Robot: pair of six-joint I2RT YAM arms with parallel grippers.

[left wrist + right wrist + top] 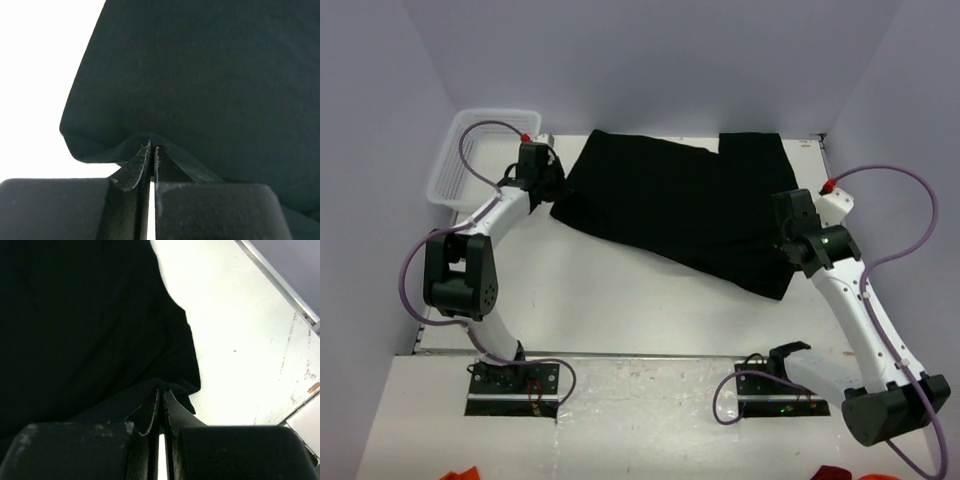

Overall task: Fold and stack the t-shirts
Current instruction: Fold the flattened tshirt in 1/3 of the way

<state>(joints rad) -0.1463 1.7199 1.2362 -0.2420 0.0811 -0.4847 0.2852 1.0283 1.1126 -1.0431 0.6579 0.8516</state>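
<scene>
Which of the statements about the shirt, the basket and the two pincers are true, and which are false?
1. The left pincer is shut on an edge of the shirt. True.
2. The right pincer hangs open above the shirt. False: it is shut on the shirt's edge.
3. The basket stands at the far left corner of the table. True.
4. The shirt lies inside the basket. False: it lies spread on the table, to the right of the basket.
</scene>
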